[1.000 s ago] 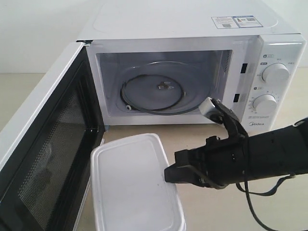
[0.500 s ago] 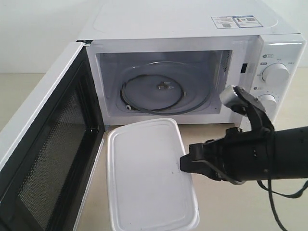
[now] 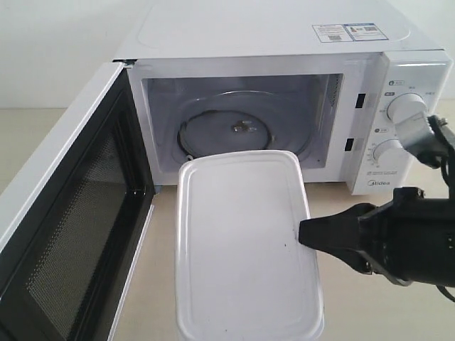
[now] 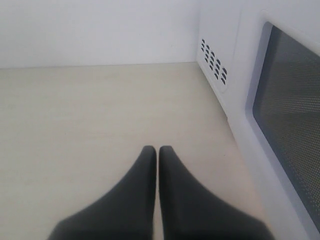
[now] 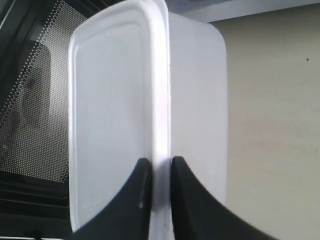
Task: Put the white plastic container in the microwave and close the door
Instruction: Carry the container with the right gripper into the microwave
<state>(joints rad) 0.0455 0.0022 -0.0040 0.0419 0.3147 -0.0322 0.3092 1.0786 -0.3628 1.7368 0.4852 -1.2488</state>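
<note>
The white plastic container (image 3: pixel 245 241) hangs in the air just in front of the open microwave (image 3: pixel 284 85), its far end level with the cavity's lower edge. My right gripper (image 3: pixel 302 233) is shut on the container's right rim. The right wrist view shows the rim (image 5: pixel 160 125) pinched between the two black fingers, with the gripper (image 5: pixel 158 162) closed on it. The door (image 3: pixel 64 234) stands wide open at the left, mesh window facing inward. The glass turntable (image 3: pixel 231 135) is bare. My left gripper (image 4: pixel 158 150) is shut on nothing, beside the door's outer face (image 4: pixel 287 120).
Two round dials (image 3: pixel 407 108) sit on the microwave's right panel, close to my right arm's wrist (image 3: pixel 416 135). A sticker (image 3: pixel 345 32) lies on the microwave's top. Beige tabletop (image 4: pixel 100 115) spreads out to the left of the door.
My right gripper has carried the container to the right and toward the microwave opening. Its far end now reaches the cavity's lower edge. The door has not moved.
</note>
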